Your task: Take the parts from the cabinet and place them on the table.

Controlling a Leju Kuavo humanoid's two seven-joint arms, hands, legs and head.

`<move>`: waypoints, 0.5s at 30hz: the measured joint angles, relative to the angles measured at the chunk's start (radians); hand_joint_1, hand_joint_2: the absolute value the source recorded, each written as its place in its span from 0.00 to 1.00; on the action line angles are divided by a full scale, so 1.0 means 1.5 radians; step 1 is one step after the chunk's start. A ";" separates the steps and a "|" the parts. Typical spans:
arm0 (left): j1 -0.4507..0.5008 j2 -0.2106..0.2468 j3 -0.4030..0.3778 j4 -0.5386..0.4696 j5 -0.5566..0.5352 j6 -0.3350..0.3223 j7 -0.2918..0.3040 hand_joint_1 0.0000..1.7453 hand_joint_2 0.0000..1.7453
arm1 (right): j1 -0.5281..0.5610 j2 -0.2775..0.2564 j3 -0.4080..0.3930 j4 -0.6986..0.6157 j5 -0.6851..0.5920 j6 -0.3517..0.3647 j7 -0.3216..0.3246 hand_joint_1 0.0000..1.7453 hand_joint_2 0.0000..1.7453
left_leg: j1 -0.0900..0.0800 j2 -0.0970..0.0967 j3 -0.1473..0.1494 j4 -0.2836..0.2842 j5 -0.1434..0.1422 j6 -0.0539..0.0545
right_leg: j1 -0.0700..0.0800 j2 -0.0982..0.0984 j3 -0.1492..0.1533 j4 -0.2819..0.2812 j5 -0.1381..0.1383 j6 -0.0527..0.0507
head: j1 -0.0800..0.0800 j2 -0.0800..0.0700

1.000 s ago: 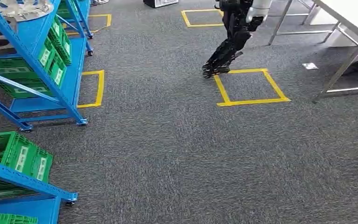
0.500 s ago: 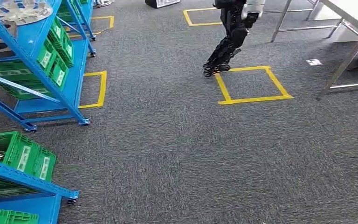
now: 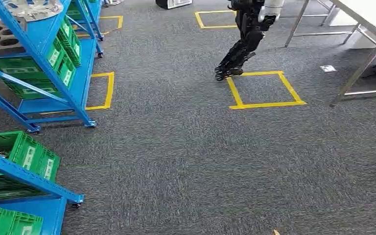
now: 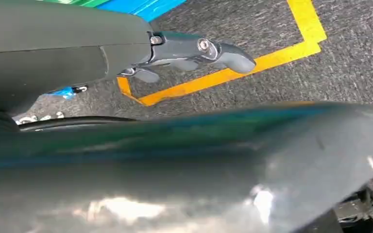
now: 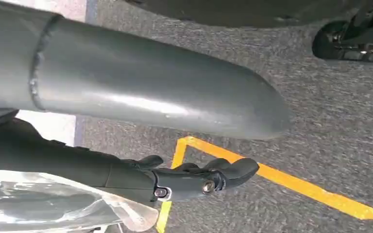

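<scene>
Shifting a little since the earlier frame, the whole head view is showing that the camera has moved, not the things. Clear-bagged parts (image 3: 34,9) are lying on the top of the blue cabinet (image 3: 73,73), well apart from the white table (image 3: 372,19). The right hand (image 5: 189,179) is lying against a clear plastic bag (image 5: 53,204); I cannot tell whether it is gripping. The left hand (image 4: 189,51) is hanging spread and holding nothing over the yellow floor tape (image 4: 233,73).

I see yellow tape squares (image 3: 264,90) on the grey carpet (image 3: 176,156), green crates (image 3: 24,154), and another robot (image 3: 245,36) standing far off.
</scene>
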State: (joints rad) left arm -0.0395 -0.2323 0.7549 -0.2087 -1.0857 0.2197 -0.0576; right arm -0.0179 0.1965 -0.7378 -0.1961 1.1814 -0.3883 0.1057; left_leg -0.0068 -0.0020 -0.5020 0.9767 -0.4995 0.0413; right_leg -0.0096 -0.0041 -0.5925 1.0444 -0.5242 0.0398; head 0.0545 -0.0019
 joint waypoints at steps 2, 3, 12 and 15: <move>-0.001 -0.001 0.000 0.000 0.000 0.000 0.000 0.00 0.00 | 0.000 0.000 0.000 0.000 0.000 0.000 0.000 0.00 0.00 | -0.002 0.001 -0.012 0.001 0.008 0.004 | -0.001 0.001 -0.041 0.109 -0.065 0.004 | 0.000 0.000; 0.000 0.000 0.000 0.000 0.000 0.000 0.000 0.00 0.00 | 0.000 0.000 0.000 0.000 0.000 0.000 0.000 0.00 0.00 | -0.003 0.001 -0.017 0.001 0.012 0.004 | -0.001 0.001 -0.058 0.156 -0.086 0.006 | 0.001 0.000; -0.002 0.000 0.000 0.000 0.000 0.003 0.009 0.00 0.00 | -0.003 0.000 0.000 0.000 -0.002 0.000 0.002 0.00 0.00 | -0.006 0.000 -0.039 0.011 0.028 -0.014 | 0.002 0.004 0.078 -0.051 -0.015 -0.008 | -0.001 0.000; -0.001 0.001 0.000 0.000 0.000 0.004 0.010 0.00 0.00 | -0.002 0.000 -0.001 0.000 -0.003 0.000 0.003 0.00 0.00 | -0.007 0.000 -0.041 0.013 0.024 0.016 | 0.003 0.002 0.079 -0.053 -0.014 -0.008 | -0.003 0.000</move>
State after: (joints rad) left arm -0.0406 -0.2312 0.7549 -0.2087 -1.0861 0.2255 -0.0431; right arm -0.0207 0.1965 -0.7393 -0.1961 1.1765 -0.3887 0.1099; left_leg -0.0180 -0.0026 -0.5636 0.9966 -0.4640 0.0659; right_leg -0.0045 -0.0011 -0.4735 0.9642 -0.5445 0.0277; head 0.0508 -0.0019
